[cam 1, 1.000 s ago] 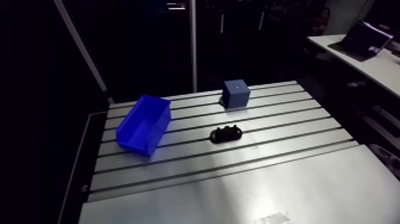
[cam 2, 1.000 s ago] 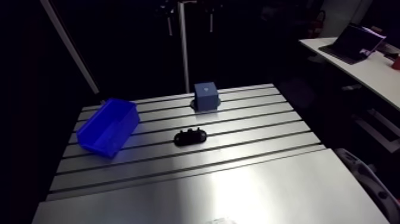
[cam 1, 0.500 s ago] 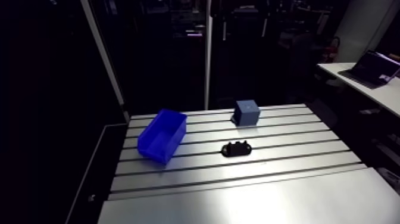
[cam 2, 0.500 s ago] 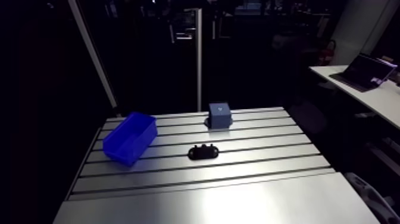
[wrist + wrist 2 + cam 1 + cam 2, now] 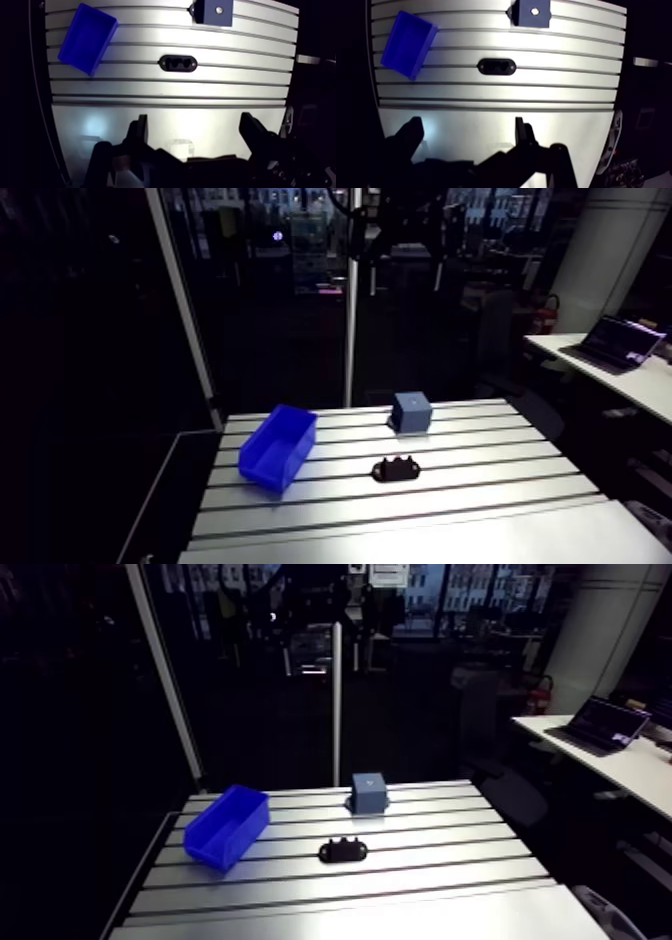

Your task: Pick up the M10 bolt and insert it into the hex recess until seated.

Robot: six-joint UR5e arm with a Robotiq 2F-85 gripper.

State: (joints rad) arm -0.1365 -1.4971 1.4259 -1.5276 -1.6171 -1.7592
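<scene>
My gripper (image 5: 195,127) hangs high over the slotted table (image 5: 165,107), its 2 fingers spread wide with nothing between them. Ahead lies a black fixture (image 5: 178,63), with a blue bin (image 5: 87,38) off to its side and a blue block (image 5: 214,12) beyond; the bolt I cannot make out

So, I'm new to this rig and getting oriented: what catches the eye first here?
The bright blue bin at one side of the slotted table stands out most. A small black fixture lies mid-table ahead of the open gripper, with a blue-grey block beyond it near the far edge.
</scene>
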